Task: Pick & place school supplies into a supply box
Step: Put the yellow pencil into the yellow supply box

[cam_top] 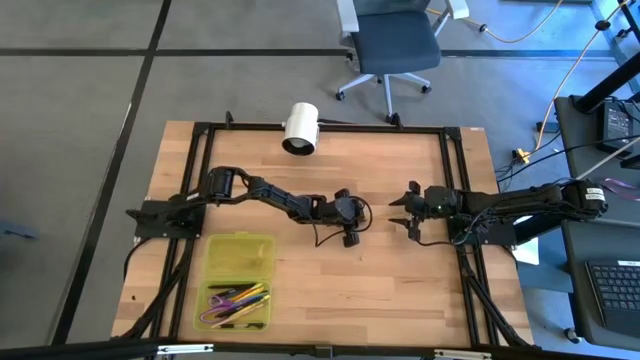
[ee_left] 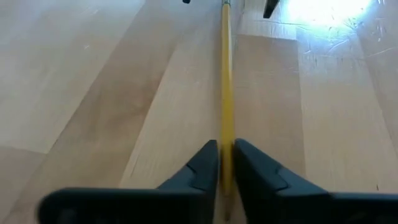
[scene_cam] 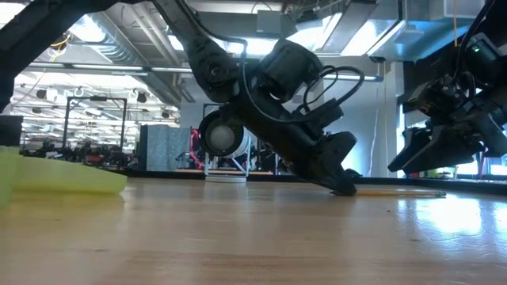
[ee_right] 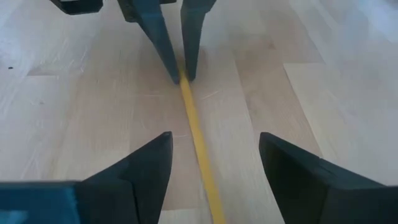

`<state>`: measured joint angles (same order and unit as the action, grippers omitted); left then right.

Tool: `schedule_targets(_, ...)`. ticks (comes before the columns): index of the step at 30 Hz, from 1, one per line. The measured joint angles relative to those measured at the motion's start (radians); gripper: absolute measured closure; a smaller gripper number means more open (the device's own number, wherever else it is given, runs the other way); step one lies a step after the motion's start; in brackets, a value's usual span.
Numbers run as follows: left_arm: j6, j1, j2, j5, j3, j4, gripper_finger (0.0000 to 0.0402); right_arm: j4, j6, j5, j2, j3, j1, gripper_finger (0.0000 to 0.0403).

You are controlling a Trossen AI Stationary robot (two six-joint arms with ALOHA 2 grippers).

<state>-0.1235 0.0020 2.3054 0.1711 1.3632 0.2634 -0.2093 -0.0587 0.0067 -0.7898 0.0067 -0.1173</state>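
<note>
Care is called for at the lift: the yellow pencil [ee_left: 226, 74] lies flat on the table [cam_top: 330, 290] mid-board between the two arms, is pinched near one end, and should be raised level and carried to the box [cam_top: 238, 280] at the near-left, where other supplies already lie. The left gripper [ee_left: 225, 163] is closed on the pencil, tips down at the wood. The right gripper [ee_right: 214, 163] is held low over the pencil's other end with jaws wide apart, nothing gripped.
</note>
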Motion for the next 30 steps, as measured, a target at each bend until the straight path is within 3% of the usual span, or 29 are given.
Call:
schedule_targets(4, 0.001, 0.0, -0.002, -0.006, 0.0, -0.022, 0.0391, 0.001, -0.001, 0.0, 0.0, 0.0, 0.0, 0.016)
schedule_targets(25, -0.11, -0.01, -0.025, -0.118, 0.004, -0.141, 0.0394, 0.02, 0.005, 0.0, 0.0, 0.0, 0.0, 0.0159)
schedule_targets(30, -0.118, -0.014, -0.059, -0.138, 0.004, -0.246, 0.0396, 0.012, 0.004, 0.0, 0.0, 0.0, 0.0, 0.0159)
